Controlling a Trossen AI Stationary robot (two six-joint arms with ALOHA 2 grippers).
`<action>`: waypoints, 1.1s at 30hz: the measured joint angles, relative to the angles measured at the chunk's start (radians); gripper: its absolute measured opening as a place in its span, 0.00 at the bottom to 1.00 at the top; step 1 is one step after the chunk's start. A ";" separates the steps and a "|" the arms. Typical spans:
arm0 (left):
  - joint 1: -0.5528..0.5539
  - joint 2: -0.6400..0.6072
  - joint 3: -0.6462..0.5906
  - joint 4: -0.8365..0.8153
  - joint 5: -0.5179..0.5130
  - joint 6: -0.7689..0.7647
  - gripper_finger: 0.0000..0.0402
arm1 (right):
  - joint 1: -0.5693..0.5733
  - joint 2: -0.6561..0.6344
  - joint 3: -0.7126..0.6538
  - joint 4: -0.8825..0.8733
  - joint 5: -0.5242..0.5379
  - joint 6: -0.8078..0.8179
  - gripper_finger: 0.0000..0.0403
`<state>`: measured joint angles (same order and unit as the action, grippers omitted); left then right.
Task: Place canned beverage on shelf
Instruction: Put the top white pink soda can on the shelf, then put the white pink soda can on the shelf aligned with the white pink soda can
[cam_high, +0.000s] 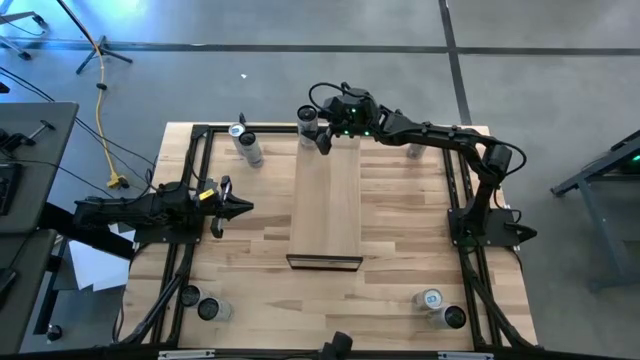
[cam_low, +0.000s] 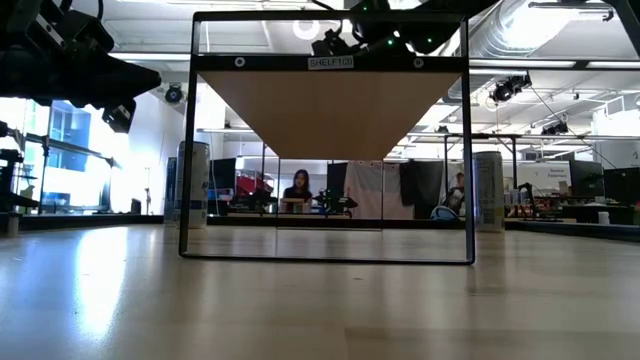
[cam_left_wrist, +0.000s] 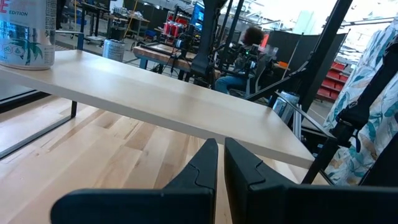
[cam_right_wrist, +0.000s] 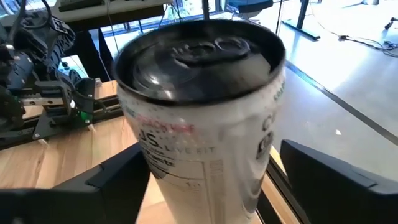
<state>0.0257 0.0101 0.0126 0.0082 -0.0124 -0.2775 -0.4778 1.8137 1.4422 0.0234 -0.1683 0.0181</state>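
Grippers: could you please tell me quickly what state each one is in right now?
Left claw: shut, empty.
Right claw: open around the can on the shelf.

We are in a robotics lab or workshop. Around our butcher-block desk (cam_high: 400, 290) lies a polished grey concrete floor (cam_high: 300, 80) with a yellow cable (cam_high: 102, 120) trailing across it. Looking level across the desk, well beyond the right gripper (cam_high: 318, 135), we see an open hall with exposed silver ductwork (cam_low: 540, 30) overhead, benches crowded with equipment, and a person seated at a workstation (cam_low: 299, 190). Past the left gripper (cam_left_wrist: 221, 165), we make out red parts bins (cam_left_wrist: 329, 81) on racks and black metal frames (cam_left_wrist: 323, 56).
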 joint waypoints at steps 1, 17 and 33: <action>0.000 0.000 0.000 0.000 0.000 0.000 0.01 | 0.000 0.000 0.000 -0.005 0.000 0.000 0.89; 0.000 0.000 0.000 0.000 0.000 0.000 0.01 | 0.000 -0.019 0.000 -0.106 -0.015 0.003 0.98; 0.000 0.000 0.000 0.000 0.000 0.000 0.01 | -0.001 -0.272 0.000 -0.649 -0.050 -0.094 0.98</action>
<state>0.0257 0.0101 0.0124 0.0082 -0.0120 -0.2775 -0.4793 1.5415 1.4425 -0.6251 -0.2186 -0.0760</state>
